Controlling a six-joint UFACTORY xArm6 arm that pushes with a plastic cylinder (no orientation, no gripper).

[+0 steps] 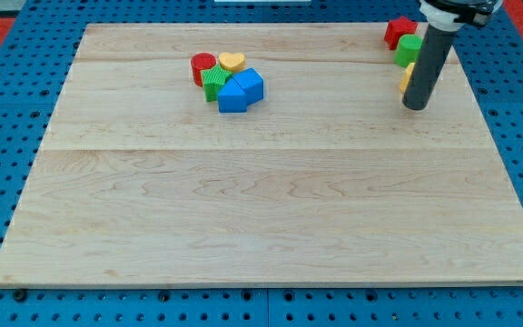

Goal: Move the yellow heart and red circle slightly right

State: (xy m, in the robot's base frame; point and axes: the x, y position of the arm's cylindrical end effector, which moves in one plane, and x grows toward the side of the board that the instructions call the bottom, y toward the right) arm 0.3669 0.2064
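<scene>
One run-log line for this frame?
tip: upper right, beside yellow block | yellow heart, red circle: upper-left cluster, untouched | tip far right of them

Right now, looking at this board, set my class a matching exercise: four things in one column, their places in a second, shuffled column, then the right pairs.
Column 1:
1. red circle
2. yellow heart
3. blue blocks
4. my tip

Column 2:
A. lowest part of the cluster
B. the view's right, below a green block
C. cluster's left end
D. cluster's top, right of the red one

Pairs: 1-C, 2-D, 3-A, 4-B
</scene>
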